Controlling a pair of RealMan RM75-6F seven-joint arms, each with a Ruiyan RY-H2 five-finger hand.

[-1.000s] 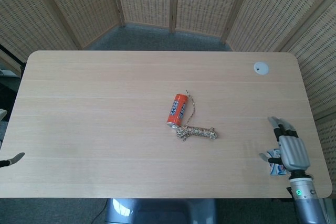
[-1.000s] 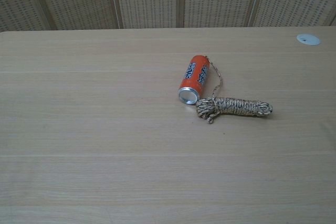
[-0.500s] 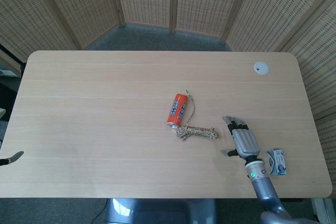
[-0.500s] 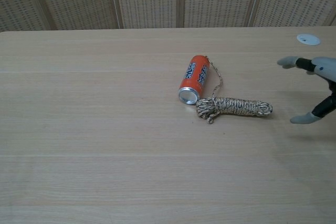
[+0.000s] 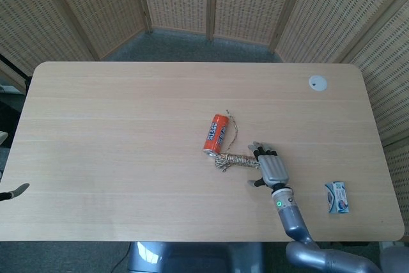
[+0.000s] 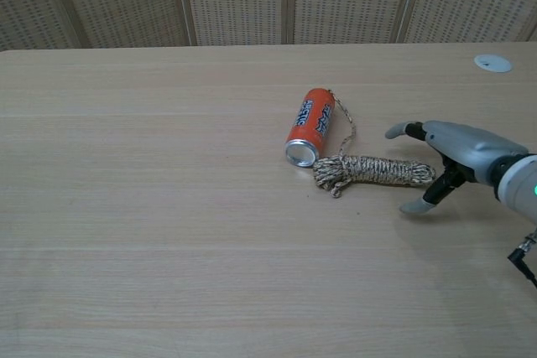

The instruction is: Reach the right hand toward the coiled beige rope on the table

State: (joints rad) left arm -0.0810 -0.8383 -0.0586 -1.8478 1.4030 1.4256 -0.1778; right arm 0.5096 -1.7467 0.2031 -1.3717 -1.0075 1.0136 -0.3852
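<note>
The coiled beige rope (image 5: 238, 160) (image 6: 373, 171) lies near the middle of the table, a loose strand running up past an orange can (image 5: 216, 134) (image 6: 310, 126). My right hand (image 5: 271, 167) (image 6: 446, 153) is down at the rope's right end with its fingers spread and nothing in them. In the chest view the thumb is just below the coil's tip. Only a fingertip of my left hand (image 5: 18, 192) shows at the left edge of the head view; its state is unclear.
The orange can lies on its side touching the rope's left end. A small blue-and-white packet (image 5: 336, 197) sits near the table's front right. A white round disc (image 5: 317, 82) (image 6: 492, 62) rests at the far right corner.
My right hand has swept left across the table from the front right corner to the rope's right end, leaving the packet uncovered. Rope and can have not moved.
</note>
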